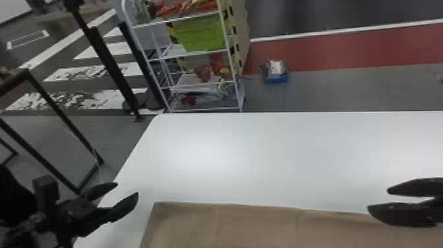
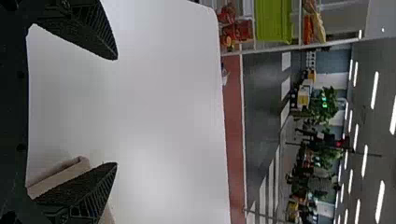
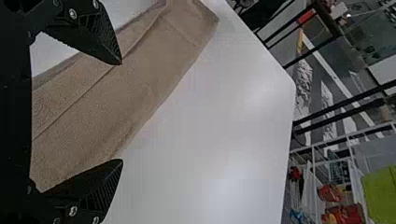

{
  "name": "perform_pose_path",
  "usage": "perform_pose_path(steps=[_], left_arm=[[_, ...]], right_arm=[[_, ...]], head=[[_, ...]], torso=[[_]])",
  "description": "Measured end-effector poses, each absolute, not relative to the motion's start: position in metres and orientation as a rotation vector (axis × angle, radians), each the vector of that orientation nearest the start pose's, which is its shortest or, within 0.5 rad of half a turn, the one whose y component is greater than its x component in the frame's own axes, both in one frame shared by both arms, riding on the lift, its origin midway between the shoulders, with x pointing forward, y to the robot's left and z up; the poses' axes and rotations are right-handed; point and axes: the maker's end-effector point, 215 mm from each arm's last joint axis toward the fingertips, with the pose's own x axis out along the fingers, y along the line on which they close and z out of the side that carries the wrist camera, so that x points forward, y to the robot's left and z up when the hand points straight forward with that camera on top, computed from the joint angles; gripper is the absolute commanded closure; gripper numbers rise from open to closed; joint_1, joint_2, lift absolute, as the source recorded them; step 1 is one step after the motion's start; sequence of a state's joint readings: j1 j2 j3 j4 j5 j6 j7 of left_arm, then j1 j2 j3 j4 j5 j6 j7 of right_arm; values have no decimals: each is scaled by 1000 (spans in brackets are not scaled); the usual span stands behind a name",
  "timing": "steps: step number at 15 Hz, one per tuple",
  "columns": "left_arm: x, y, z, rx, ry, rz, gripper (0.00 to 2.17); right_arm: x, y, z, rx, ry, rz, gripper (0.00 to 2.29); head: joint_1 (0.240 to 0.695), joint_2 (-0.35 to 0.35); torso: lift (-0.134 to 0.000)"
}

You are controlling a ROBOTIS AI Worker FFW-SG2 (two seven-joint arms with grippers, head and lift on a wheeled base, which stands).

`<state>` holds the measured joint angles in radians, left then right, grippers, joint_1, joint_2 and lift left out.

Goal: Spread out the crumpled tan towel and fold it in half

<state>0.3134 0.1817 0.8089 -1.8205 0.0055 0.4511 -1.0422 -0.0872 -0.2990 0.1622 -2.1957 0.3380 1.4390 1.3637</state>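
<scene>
- Head view: the tan towel [image 1: 257, 224] lies flat along the near part of the white table [image 1: 263, 158], running off the bottom of the view. Its far edge is almost straight, with slight ripples toward the right, and one corner points to the left side of the table.
- Head view: the left gripper [image 1: 128, 188] is at the table's left edge, apart from the towel, its two fingers parted and nothing held. The right gripper [image 1: 377, 198] is by the towel's far edge on the right, its fingers also apart and empty.
- Head view: past the table stand a white rack [image 1: 194, 55] with a green bin [image 1: 202, 33] on it, and a small box [image 1: 276, 67] on something blue on the floor.
- Left wrist view: the fingers of the left gripper [image 2: 116, 111] are wide apart with bare table between the tips. A folded bit of towel shows beside one finger.
- Right wrist view: the right gripper [image 3: 122, 112] has its fingers well spread, gripping nothing. The towel forms a long band with a layered edge and creases; whether a finger touches it, I can't tell.
</scene>
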Motion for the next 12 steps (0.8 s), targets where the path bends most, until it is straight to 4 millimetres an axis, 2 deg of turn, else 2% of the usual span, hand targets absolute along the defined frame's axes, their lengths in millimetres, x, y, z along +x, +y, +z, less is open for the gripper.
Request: perform_pose_path(steps=[1, 4, 7, 12], left_arm=[[365, 512, -401, -48, 445, -202, 70], [361, 520, -399, -74, 431, -172, 70], [358, 527, -399, -83, 424, -146, 73], [355, 532, -403, -92, 429, -130, 73]], right_arm=[[397, -104, -355, -11, 912, 1013, 174], [382, -81, -385, -145, 1000, 1049, 181], [358, -66, -415, -249, 1072, 1082, 188], [339, -53, -440, -304, 1114, 1151, 194]], head=[[695, 350], [695, 350], [695, 350], [695, 350]], torso=[[-124], [-124], [-124], [-124]])
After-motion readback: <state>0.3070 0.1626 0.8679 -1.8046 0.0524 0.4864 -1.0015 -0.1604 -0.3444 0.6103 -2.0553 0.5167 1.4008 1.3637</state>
